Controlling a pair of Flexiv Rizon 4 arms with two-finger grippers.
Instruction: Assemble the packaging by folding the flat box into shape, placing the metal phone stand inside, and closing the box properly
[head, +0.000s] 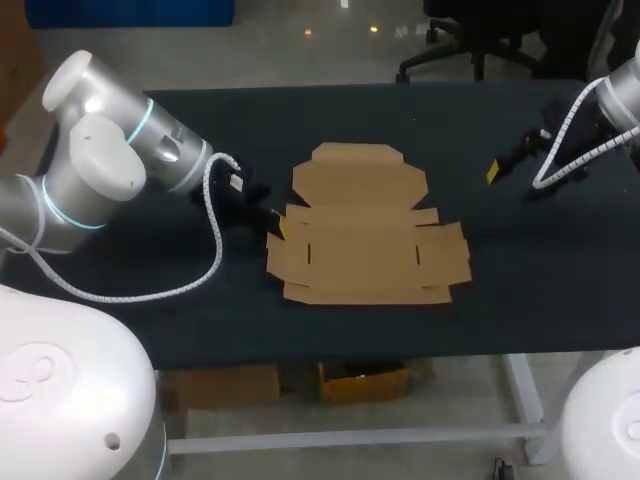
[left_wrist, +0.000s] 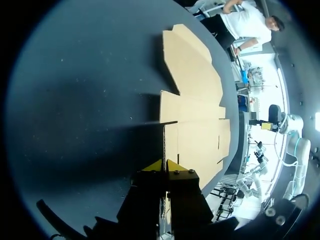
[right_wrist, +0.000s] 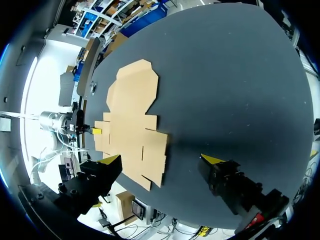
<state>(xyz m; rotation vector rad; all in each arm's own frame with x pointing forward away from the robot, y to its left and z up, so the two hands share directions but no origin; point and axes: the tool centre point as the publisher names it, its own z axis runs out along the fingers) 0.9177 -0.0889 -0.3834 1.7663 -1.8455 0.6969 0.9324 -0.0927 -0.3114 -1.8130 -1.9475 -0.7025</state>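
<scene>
Between the fingers of the left tool (left_wrist: 164, 167) is the outer edge of a side flap (left_wrist: 164, 141) of the flat box (head: 365, 240), the flap still nearly flat. The yellow tips are pressed together on it from 2 sides, so this tool is pinching the cardboard. All other panels of the box lie flat ahead of that tool, unfolded.

The right tool (right_wrist: 161, 159) hangs above the counter with its 2 fingers spread wide and nothing in them. The box lies ahead of it, well apart. No view shows the metal phone stand.

Judging from this, the task is at its first step, folding, and only just begun: 1 flap is held, no wall is formed, and nothing is packed or closed. The next move likely calls for the left tool to crease this flap along its fold line without dragging the whole sheet. The right tool would have to come down and pin the base panel, or raise the opposite flap. Thin card may slip or spring back flat once released.
</scene>
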